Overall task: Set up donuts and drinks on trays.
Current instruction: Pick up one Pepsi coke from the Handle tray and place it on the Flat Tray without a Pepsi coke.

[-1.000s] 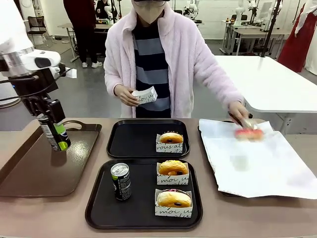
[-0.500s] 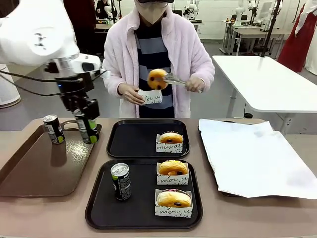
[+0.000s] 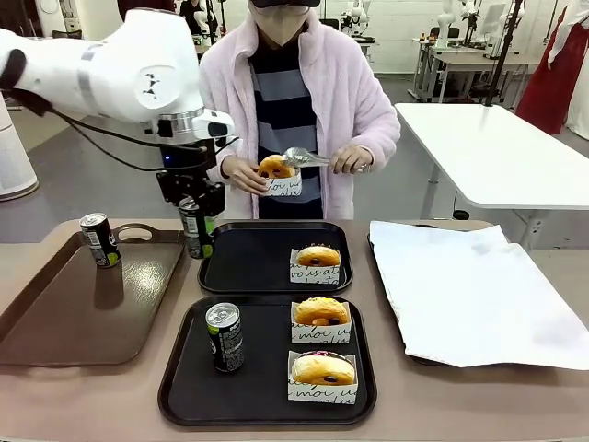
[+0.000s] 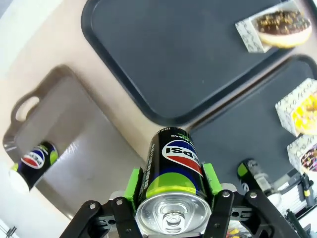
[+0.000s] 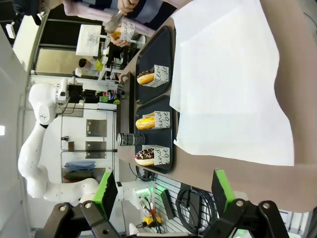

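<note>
— The can (image 3: 194, 227): where is it, and why are you holding it like that?

— It's in my left gripper (image 4: 173, 184), pinched between the green pads (image 4: 132, 181) on its side walls near the top, hanging in the air just beside the left edge of the far black tray (image 3: 241, 260). I'd say I grip it by the sides so it stays upright and the bottom is free to set down flat.

— Which way does it point?

— Its long axis runs up and down, silver top toward my wrist, base toward the table. In my wrist view the label faces forward.

— And the rest?

— The near black tray (image 3: 184, 396) already has a can (image 3: 224, 337) and two donuts (image 3: 321, 311) in paper sleeves. The far one has one donut (image 3: 317, 256) and no drink, so I judge this can belongs there. Another can (image 3: 97, 239) waits on the brown tray (image 3: 55, 322).

— Your other hand?

— My right gripper (image 5: 166, 191) is spread wide, holding nothing. The person is lowering a donut (image 3: 274, 167) with tongs (image 3: 304, 157) into a paper sleeve (image 3: 284, 186).
</note>
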Controlling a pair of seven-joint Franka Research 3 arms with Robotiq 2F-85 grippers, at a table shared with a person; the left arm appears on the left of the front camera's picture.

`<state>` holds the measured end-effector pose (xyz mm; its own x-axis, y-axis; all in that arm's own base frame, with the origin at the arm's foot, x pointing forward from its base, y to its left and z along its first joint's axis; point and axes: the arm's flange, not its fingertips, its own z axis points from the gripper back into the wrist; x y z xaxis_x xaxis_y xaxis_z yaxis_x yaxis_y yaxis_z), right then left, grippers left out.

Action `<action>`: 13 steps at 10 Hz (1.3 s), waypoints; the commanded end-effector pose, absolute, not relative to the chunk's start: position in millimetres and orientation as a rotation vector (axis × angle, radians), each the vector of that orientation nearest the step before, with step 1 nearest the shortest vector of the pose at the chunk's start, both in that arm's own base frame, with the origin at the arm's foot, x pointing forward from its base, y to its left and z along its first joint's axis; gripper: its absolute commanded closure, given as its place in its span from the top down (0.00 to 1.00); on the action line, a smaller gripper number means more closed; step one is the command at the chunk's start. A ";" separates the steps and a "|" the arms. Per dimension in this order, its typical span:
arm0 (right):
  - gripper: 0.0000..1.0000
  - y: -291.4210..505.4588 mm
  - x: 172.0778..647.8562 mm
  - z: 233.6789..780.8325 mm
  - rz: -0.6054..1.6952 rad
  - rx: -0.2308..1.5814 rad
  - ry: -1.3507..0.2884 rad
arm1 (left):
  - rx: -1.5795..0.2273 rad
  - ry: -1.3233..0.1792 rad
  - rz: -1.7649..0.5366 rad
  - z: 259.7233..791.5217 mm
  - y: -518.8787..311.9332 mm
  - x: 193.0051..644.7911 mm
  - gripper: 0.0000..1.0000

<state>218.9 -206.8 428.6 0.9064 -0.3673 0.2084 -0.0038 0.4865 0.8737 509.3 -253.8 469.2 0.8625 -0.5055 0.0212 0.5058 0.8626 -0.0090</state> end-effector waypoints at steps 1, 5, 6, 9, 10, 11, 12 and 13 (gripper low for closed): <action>1.00 -206.7 222.2 428.7 -0.219 1.069 -0.424 | -0.009 -0.034 -0.504 470.2 -273.6 533.5 0.59; 1.00 -206.7 222.2 428.7 -0.219 1.069 -0.424 | -0.083 0.122 -0.668 506.1 -204.8 419.8 0.59; 1.00 -206.7 222.2 428.7 -0.219 1.069 -0.424 | -0.080 0.121 -0.765 519.4 -176.0 367.3 0.59; 1.00 -206.7 222.2 428.7 -0.219 1.069 -0.424 | -0.075 0.106 -0.771 520.0 -165.2 350.0 0.59; 1.00 -206.7 222.2 428.7 -0.219 1.069 -0.424 | -0.060 0.096 -0.754 515.4 -172.8 357.8 0.59; 1.00 -206.7 222.2 428.7 -0.219 1.069 -0.424 | -0.053 0.081 -0.745 511.8 -182.1 366.2 0.59; 1.00 -206.7 222.2 428.7 -0.219 1.069 -0.424 | -0.039 0.055 -0.726 505.9 -207.4 396.7 0.59; 1.00 -206.7 222.2 428.7 -0.219 1.069 -0.424 | -0.030 0.020 -0.688 496.4 -231.4 428.8 0.59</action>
<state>218.9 -206.8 428.7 0.9068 -0.3666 0.2082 -0.0039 0.4863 0.8738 390.2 -202.3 498.1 0.7432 -0.6689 -0.0134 0.6661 0.7416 -0.0796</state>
